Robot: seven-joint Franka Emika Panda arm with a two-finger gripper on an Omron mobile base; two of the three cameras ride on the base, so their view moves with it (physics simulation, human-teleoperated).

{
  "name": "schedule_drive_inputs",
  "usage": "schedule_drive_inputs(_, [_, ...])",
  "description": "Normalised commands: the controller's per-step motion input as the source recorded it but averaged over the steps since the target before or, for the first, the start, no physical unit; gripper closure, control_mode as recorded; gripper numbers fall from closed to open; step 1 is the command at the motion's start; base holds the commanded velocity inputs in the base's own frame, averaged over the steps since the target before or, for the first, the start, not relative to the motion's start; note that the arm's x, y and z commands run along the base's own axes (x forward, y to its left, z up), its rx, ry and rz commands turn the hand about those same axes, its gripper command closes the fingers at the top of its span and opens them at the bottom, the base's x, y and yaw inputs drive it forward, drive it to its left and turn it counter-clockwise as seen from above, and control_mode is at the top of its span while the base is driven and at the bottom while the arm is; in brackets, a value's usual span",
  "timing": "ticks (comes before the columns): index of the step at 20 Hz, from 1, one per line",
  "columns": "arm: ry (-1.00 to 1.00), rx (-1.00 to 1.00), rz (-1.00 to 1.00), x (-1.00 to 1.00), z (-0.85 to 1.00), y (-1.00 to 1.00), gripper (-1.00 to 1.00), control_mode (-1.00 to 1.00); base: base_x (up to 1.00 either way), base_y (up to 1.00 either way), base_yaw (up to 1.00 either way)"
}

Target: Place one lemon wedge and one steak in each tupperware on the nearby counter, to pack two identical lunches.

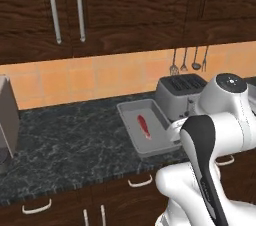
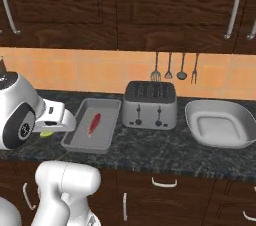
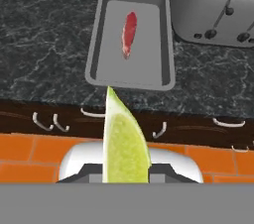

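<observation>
Currently one steak lies in the grey tray left of the toaster; the tub right of it holds nothing. The gripper, nearly closed, grips a lemon wedge short of the tray. Remaining, by estimate: both wedges and the second steak.

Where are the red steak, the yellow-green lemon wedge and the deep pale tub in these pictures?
red steak [image 1: 144, 126]: left base view, middle of the slab in the flat grey tray.
yellow-green lemon wedge [image 3: 124, 143]: hand view, its broad face.
deep pale tub [image 2: 240, 120]: right base view, right rim.
</observation>
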Motion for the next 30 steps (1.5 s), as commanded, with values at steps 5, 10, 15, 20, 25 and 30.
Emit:
schedule_drive_inputs(5, [0.0,0.0,0.0,0.0,0.0,0.0,1.0,1.0,0.18,0.65,-0.3])
schedule_drive_inputs(10, [0.0,0.0,0.0,0.0,0.0,0.0,1.0,1.0,0.38,0.12,-0.06])
schedule_drive_inputs(15, [-0.1,0.05,0.0,0.31,-0.03,-0.01,1.0,-1.0,0.08,0.0,0.0])
schedule_drive_inputs(20, [-0.06,0.1,0.0,0.6,-0.36,-0.21,1.0,-1.0,0.0,0.0,0.0])
schedule_drive_inputs(25, [0.01,0.03,-0.06,0.77,-0.68,-0.36,1.0,-1.0,0.0,0.0,0.0])
schedule_drive_inputs(30, [0.01,-0.06,-0.13,0.95,-0.91,-0.2,1.0,-1.0,0.0,0.0,0.0])
